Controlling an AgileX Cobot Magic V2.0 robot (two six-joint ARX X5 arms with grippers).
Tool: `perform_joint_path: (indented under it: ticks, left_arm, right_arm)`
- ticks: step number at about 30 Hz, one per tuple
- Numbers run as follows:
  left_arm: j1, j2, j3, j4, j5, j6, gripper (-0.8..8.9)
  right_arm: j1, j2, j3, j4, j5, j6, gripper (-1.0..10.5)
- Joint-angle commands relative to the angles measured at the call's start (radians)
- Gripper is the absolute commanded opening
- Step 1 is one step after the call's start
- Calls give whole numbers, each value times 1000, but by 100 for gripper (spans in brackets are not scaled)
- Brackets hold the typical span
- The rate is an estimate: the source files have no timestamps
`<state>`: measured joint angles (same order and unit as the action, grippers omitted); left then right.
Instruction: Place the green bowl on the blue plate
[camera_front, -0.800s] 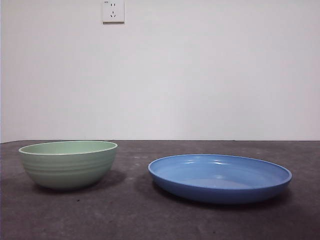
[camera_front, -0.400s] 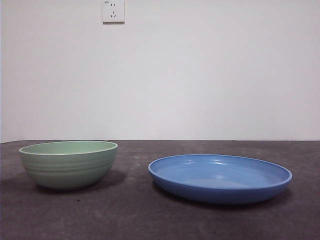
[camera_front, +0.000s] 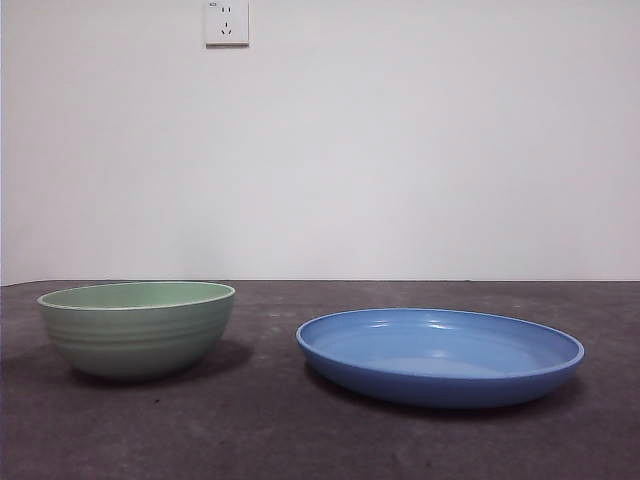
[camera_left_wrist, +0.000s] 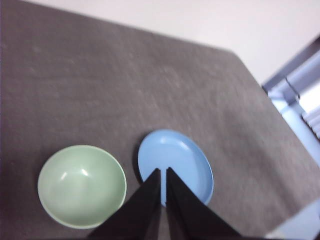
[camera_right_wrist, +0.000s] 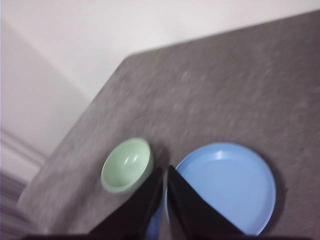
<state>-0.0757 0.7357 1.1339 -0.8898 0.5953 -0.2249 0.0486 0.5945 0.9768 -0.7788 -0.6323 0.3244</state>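
Nothing gripped yet: green bowl (camera_front: 137, 328) sits left of blue plate (camera_front: 440, 355); both hands look clenched, apparently high above; next, reach the bowl.

Front view low, level; wrists high, downward

On the desk (camera_front: 300, 440), the green bowl (camera_front: 137, 328) stands left of the blue plate (camera_front: 440, 355), near but apart.

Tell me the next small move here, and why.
Probably lower the left end effector toward the green bowl and open its shut jaws. The bowl sits untouched on the table, apart from the blue plate; both arms hang high above, and the right end effector is shut too.
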Motion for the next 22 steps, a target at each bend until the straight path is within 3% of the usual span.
perform_joint_path:
  ticks: [1,7,17,20,22]
  left_arm:
    - [-32,43,47,-29,8,86,18]
    - [-105,101,53,-69,10,155,19]
    - [-111,116,53,-70,7,158,41]
    - [-111,116,53,-84,7,158,128]
    - [-111,117,53,-97,7,158,206]
  right_arm:
    - [54,44,43,-38,-4,-85,12]
    - [150,110,70,-120,8,-182,12]
    - [161,109,70,-120,8,-202,13]
    - [161,109,70,-122,4,-203,41]
    - [161,109,70,-122,4,-202,140]
